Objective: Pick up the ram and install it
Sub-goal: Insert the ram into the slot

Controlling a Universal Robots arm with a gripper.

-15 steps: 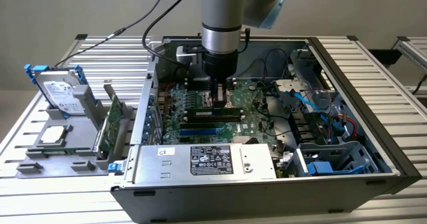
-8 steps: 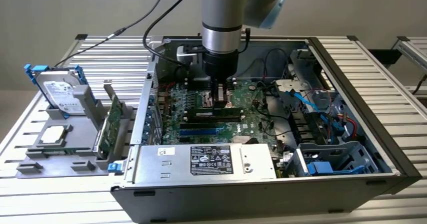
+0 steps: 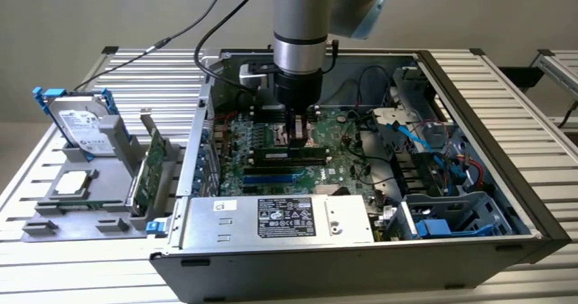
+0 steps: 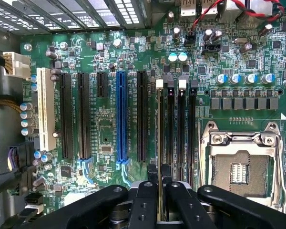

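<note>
Presently, insertion step. Nearest my wrist camera, the gripper (image 4: 159,193) has its jaws closed on the ram (image 4: 159,133). The ram runs edge-on between the two black fingers (image 4: 144,202) and out along the memory slot nearest the expansion slots, one of the black memory slots (image 4: 181,129). Its far end meets that slot's white latch (image 4: 159,84). Whether the contact edge has entered the slot I cannot tell. Farther across the board, the open CPU socket (image 4: 238,167) lies to one side of the ram and the blue expansion slot (image 4: 123,119) to the other. In the exterior view the power supply (image 3: 280,219) sits at six o'clock from the gripper, and the hard drive (image 3: 81,124) stands at nine o'clock, outside the case (image 3: 510,158). I judge the pick-up done and the installation in hand. Seating calls for the board kept upright and parallel to its slot, the notch matched, and a straight, even press until the latches close. A tilt risks binding.
</note>
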